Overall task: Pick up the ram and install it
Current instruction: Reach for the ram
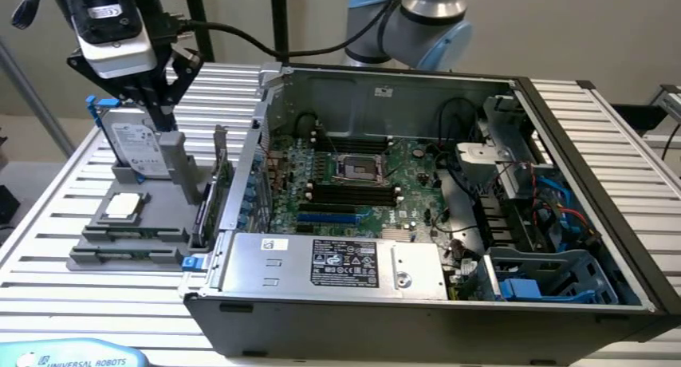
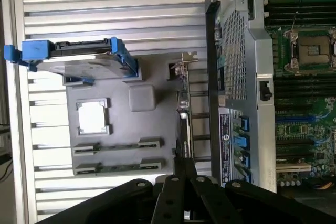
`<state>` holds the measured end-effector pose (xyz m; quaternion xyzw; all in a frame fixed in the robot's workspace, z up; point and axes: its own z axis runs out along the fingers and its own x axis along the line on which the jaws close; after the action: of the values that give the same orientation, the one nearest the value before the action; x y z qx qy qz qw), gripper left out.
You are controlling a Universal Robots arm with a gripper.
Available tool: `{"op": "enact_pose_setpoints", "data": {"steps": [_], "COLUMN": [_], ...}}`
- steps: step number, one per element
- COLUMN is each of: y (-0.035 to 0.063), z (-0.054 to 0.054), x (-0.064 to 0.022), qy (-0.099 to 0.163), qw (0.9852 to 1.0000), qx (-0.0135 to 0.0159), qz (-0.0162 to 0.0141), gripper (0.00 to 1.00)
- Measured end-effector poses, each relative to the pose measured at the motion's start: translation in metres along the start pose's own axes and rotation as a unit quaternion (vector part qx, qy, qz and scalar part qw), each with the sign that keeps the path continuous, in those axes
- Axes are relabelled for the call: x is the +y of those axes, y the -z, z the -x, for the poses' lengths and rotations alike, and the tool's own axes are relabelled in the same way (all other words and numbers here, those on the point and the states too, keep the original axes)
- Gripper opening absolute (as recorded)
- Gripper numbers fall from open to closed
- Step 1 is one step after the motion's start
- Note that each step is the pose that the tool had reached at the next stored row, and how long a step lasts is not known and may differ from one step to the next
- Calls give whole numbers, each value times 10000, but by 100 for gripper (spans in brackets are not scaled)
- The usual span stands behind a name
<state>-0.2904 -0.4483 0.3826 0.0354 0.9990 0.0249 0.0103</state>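
Note:
A ram [image 1: 136,234] stick lies edge-up in a slot of the grey holder [image 1: 96,259] on the exterior view's left; a second green stick [image 1: 120,254] sits in the slot in front of it. In the wrist view both ram sticks [image 2: 118,146] [image 2: 116,168] lie side by side in the holder [image 2: 157,85]. My gripper [image 1: 162,121] hangs above the holder, in front of the upright hard drive [image 1: 136,147], with its fingers together and nothing between them. Its dark fingertips [image 2: 185,165] point near the expansion card [image 2: 184,111]. The motherboard's memory slots [image 1: 346,195] lie inside the open case.
A square silver processor chip [image 1: 123,207] rests on the holder beside the drive. The upright expansion card [image 1: 218,175] stands between the holder and the open computer case [image 1: 426,311]. The case wall rises close to the holder. The slatted metal table [image 1: 64,311] lies all around.

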Motion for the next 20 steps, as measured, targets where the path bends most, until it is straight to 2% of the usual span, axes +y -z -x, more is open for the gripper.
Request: {"op": "enact_pose_setpoints", "data": {"steps": [20], "y": [-104], "z": [-898], "x": [-210], "qy": [0], "qw": [10000], "qx": [0], "qz": [0], "gripper": [11]}}
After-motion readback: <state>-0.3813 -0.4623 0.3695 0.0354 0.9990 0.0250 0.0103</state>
